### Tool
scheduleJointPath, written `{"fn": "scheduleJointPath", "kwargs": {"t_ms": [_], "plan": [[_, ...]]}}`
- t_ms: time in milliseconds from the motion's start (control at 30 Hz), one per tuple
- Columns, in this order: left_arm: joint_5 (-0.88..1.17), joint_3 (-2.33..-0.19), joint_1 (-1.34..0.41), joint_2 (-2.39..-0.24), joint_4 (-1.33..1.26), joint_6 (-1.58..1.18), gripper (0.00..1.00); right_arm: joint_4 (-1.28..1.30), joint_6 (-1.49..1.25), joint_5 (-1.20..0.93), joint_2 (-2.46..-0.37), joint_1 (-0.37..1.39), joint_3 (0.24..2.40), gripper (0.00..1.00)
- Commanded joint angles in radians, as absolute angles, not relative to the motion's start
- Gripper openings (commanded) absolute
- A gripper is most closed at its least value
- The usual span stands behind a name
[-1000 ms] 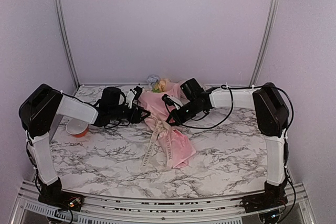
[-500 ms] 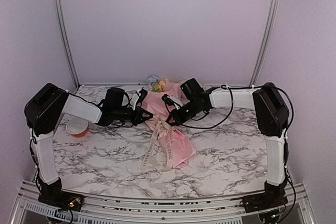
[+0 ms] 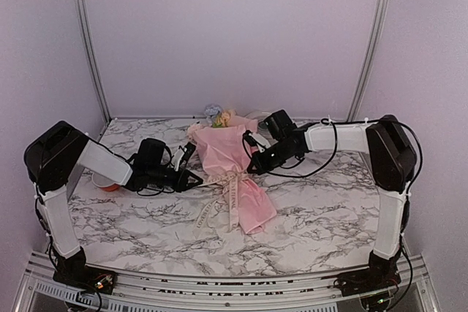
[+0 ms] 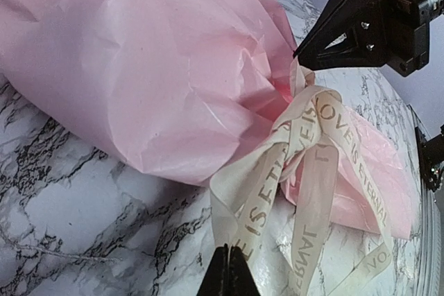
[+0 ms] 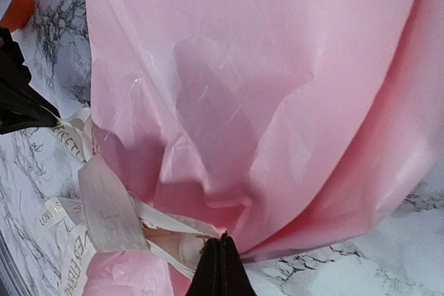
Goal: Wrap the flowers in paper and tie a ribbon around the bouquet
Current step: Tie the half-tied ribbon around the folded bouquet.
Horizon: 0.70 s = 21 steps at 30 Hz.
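The bouquet (image 3: 232,162) lies mid-table, a pink paper (image 4: 152,67) cone with the flowers (image 3: 219,117) showing at its far, wide end. The cream ribbon (image 4: 309,150) with dark lettering is cinched round the cone's waist, and its tails trail toward the near edge. My left gripper (image 4: 227,263) is shut on a loop of the ribbon on the cone's left side. On the right side of the waist my right gripper (image 5: 222,244) is shut at the knot, with a ribbon (image 5: 104,206) strand running into its tips. The stems are hidden inside the paper.
An orange bowl (image 3: 108,183) sits by the left arm near the table's left edge, half hidden behind it. The two grippers face each other across the cone. White marble tabletop (image 3: 314,217) surrounds the bouquet, with purple walls behind.
My left gripper has shut on the ribbon loop and drawn nearer. The right gripper has shifted right, and the ribbon now sits tighter round the cone.
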State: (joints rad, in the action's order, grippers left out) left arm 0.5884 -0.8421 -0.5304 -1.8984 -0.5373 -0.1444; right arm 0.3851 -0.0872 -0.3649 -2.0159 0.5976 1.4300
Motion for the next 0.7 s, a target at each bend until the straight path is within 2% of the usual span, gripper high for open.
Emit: {"fn": "scheduleJointPath", "kwargs": {"t_ms": [0,367,667], "plan": [[0.578,-0.808,-0.533,-1.842,-0.554,-0.176,0.0,0.386,-0.117,-0.276,-1.943,0.588,1.417,0.0],[0.546,-0.763,-0.531,-1.835,-0.553,-0.193,0.0,0.441,-0.131,-0.063,-1.893,0.518,1.32,0.0],[0.47,-0.767,-0.513,-1.866,-0.524,-0.216,0.0,0.394,-0.153,-0.112,-1.887,0.455,1.214,0.0]]}}
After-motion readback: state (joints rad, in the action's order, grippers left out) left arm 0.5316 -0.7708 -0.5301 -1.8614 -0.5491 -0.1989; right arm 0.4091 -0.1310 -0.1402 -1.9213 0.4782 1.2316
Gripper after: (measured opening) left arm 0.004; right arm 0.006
